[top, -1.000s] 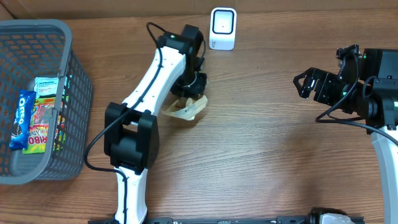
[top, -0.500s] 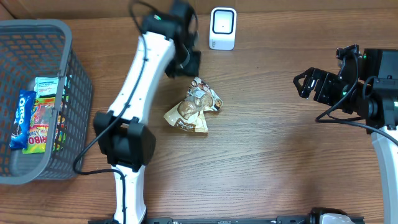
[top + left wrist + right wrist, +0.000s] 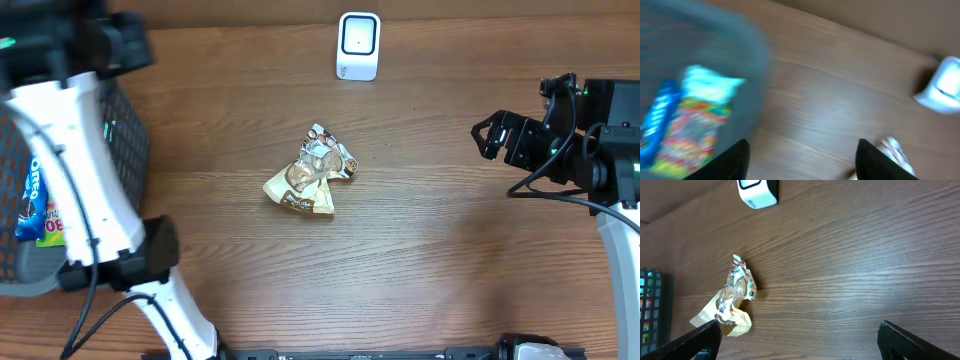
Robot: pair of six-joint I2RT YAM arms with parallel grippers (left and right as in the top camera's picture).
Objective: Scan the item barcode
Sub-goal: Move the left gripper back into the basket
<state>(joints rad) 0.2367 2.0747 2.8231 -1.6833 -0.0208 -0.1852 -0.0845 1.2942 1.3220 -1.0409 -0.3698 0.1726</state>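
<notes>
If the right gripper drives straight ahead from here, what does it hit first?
Most likely bare table; the right gripper points past the snack packet, though depth is unclear.

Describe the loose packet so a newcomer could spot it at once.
On the wooden table, between the grey basket at left and the white scanner at the far edge, lies a crumpled packet. Unlike the basket's snacks, it is shiny gold-tan, alone on the wood.

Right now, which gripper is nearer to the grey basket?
Left. The left gripper hangs at the edge of the basket; the right gripper is far off on the opposite side, beyond the snack packet.
</notes>
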